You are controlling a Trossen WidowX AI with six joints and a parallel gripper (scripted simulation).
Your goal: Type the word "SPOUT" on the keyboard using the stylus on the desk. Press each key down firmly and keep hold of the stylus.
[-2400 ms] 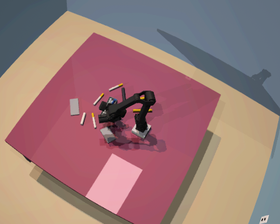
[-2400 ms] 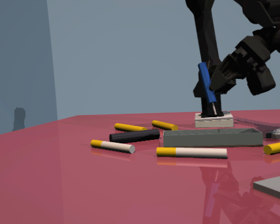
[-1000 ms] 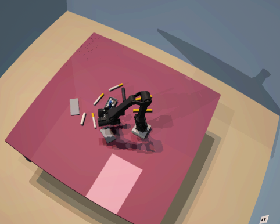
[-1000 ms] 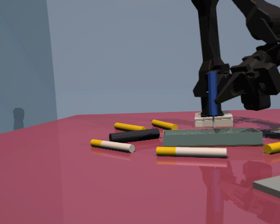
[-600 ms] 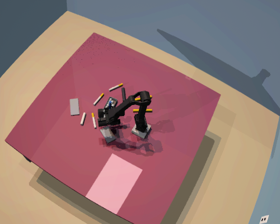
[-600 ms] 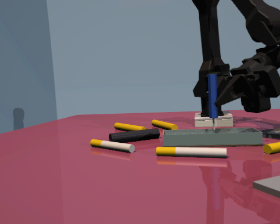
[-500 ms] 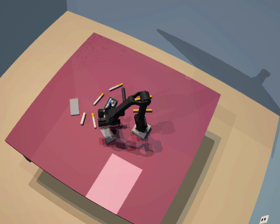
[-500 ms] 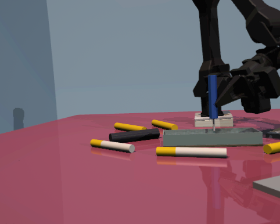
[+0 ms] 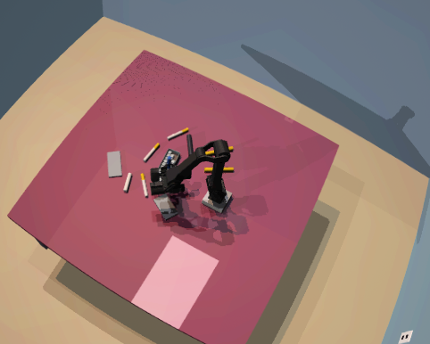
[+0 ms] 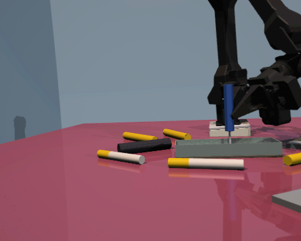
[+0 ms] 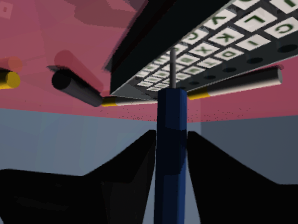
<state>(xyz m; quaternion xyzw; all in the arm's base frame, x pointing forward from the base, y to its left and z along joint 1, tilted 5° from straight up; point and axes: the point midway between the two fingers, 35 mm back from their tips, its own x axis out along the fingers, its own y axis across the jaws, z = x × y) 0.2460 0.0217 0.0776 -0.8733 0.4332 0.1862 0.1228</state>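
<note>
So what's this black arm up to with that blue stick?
The black robot arm grips a blue stylus upright in its jaws, thin metal tip pointing down. The tip is right at the keys of a flat grey keyboard on the dark-red table, apparently pressing one letter. Several yellow-and-white sticks and a black cylinder lie untouched around it.
</note>
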